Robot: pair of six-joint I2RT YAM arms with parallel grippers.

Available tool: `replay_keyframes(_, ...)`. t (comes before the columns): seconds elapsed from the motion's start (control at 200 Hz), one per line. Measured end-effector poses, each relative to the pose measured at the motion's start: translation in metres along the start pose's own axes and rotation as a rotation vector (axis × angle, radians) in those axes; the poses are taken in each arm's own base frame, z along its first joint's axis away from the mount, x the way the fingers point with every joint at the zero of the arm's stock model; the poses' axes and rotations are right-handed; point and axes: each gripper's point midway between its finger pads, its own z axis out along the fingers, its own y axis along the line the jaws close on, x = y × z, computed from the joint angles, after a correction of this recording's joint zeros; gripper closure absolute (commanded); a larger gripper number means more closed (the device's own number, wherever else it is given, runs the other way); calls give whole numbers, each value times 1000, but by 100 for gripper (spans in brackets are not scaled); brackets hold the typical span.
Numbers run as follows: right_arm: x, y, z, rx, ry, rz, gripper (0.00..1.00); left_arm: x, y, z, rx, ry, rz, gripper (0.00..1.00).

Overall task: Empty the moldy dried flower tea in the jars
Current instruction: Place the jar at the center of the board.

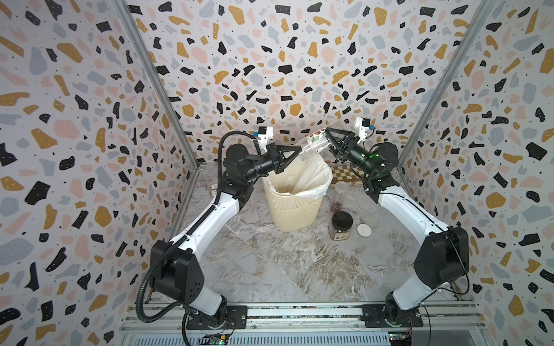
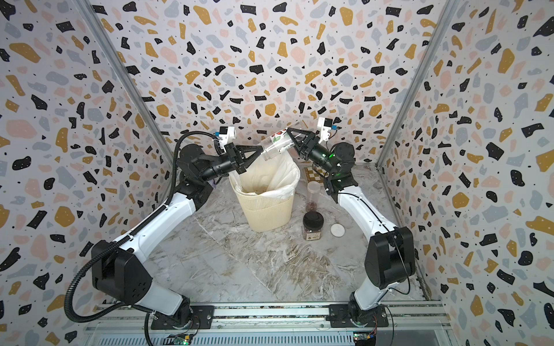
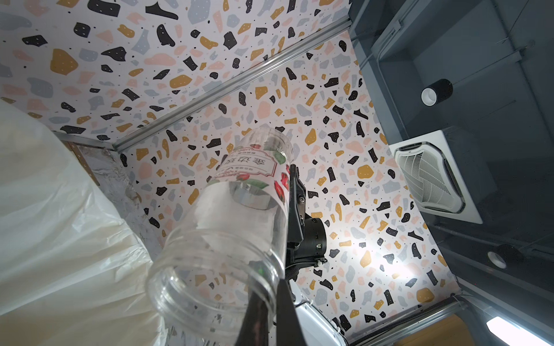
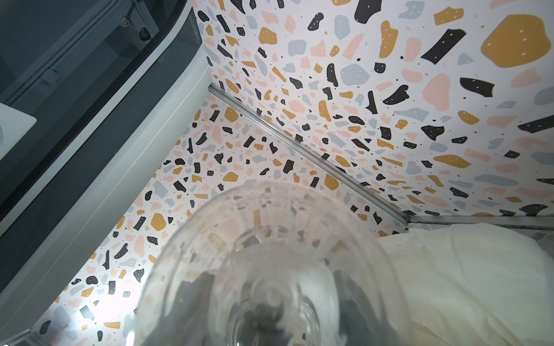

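Observation:
A clear labelled jar [image 1: 314,142] [image 2: 277,143] hangs tilted over the cream bin [image 1: 295,209], open mouth pointing down toward the white bag. It looks empty in the left wrist view [image 3: 239,209]. My left gripper [image 1: 299,150] [image 3: 269,287] is shut on the jar's rim, one finger inside the mouth and one outside. My right gripper [image 1: 327,138] [image 4: 269,299] straddles the jar's base end; I cannot make out whether its fingers still press on it. Reddish dried flower tea [image 1: 335,206] lies in the bottom of a tall clear jar [image 1: 340,194] on the table. A black-lidded jar [image 1: 341,226] stands nearer.
A loose white lid [image 1: 364,230] lies right of the black-lidded jar. A small chequered board [image 1: 344,173] sits behind the bin at the back right. Patterned walls close in three sides of the marble table [image 1: 284,269].

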Motion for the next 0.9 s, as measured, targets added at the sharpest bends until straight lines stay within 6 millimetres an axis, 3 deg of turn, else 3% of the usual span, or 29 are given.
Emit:
replay_keyframes(0.155,4,-9,-3,22,23,-1,7,-1,-6,0,20,-4,19,100)
replay_keyframes(0.295,6,-22,-12,60,23,-8,0,-4,-6,0,27,-17,28,100)
replay_keyframes(0.425,-9,-30,-28,102,-21,-39,0,-7,-5,-1,30,-25,29,100)
replay_keyframes(0.681,-42,-28,-60,137,-107,-95,0,-22,0,-11,9,-60,34,100)
replay_keyframes(0.901,-66,-37,-90,211,-164,-146,0,-55,-5,-60,-137,-157,111,100)
